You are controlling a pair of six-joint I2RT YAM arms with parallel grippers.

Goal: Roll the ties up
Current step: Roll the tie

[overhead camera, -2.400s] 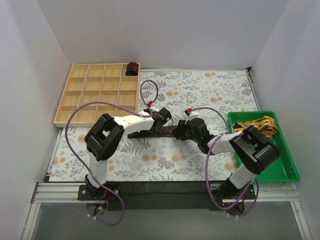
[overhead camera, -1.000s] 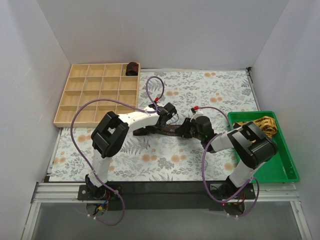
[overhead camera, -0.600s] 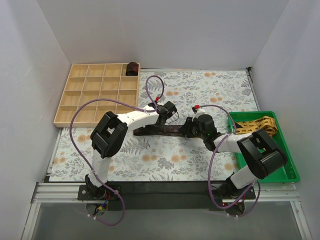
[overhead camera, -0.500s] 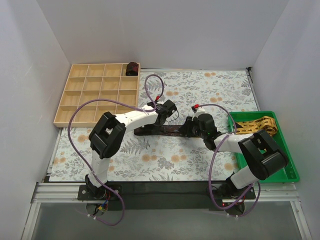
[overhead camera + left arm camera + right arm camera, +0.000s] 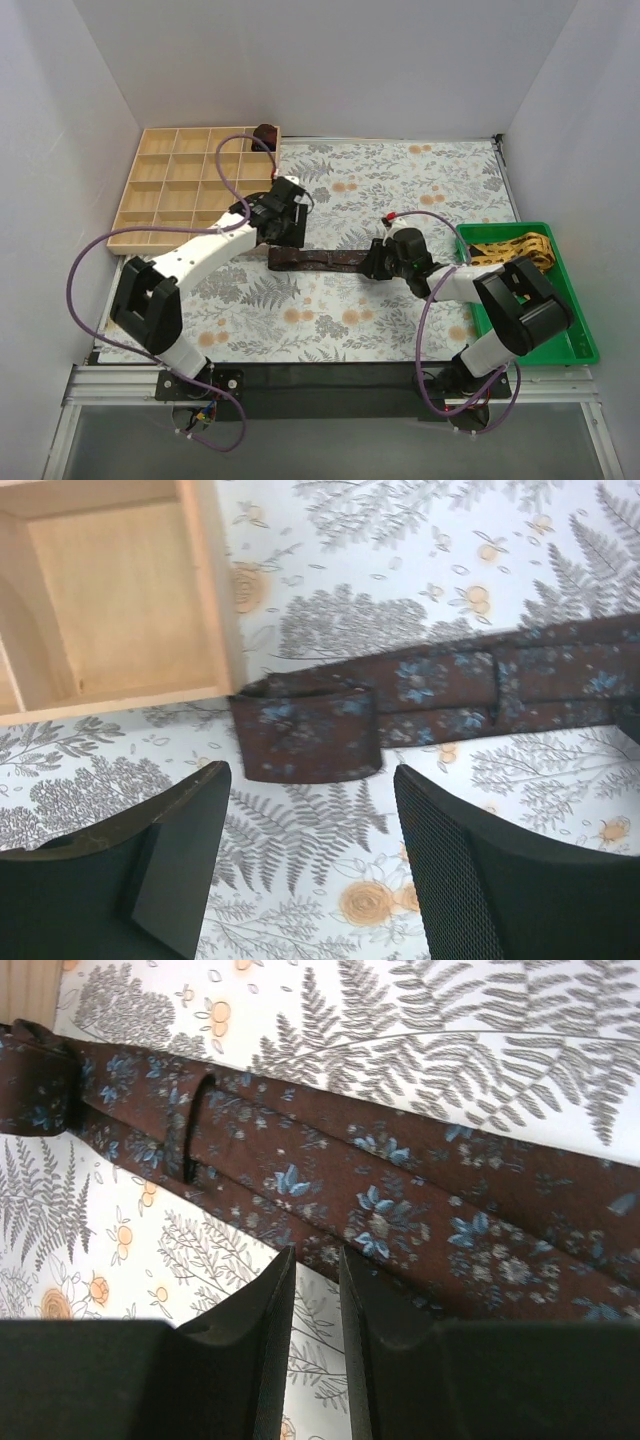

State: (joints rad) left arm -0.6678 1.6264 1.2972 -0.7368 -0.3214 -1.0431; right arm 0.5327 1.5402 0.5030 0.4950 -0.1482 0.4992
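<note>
We take the wooden tray (image 5: pixel 190 190) as our landmark. One rolled tie (image 5: pixel 265 135) already sits in the tray's far right compartment, and every other compartment we can see holds nothing, so we judge one tie done. Just off the tray's near right corner the left gripper (image 5: pixel 315 860) hovers with its fingers spread wide, gripping nothing. It is above the left end of the maroon tie (image 5: pixel 320 259). That end is turned over on itself once, in a flat fold close beside the tray's wall, which looks to us like only the start of a roll. The rest of the tie stretches flat across the floral mat (image 5: pixel 400 180), away from the tray to the right. At that far end the right gripper (image 5: pixel 315 1300) sits low over the fabric with its fingers drawn almost together. We cannot tell whether they nip the tie's edge. Well to the right of the tray, a green bin (image 5: pixel 575 330) holds a yellow tie (image 5: pixel 515 250), loose and unrolled. So we reckon the maroon tie's rolling and all of the yellow one remain.
</note>
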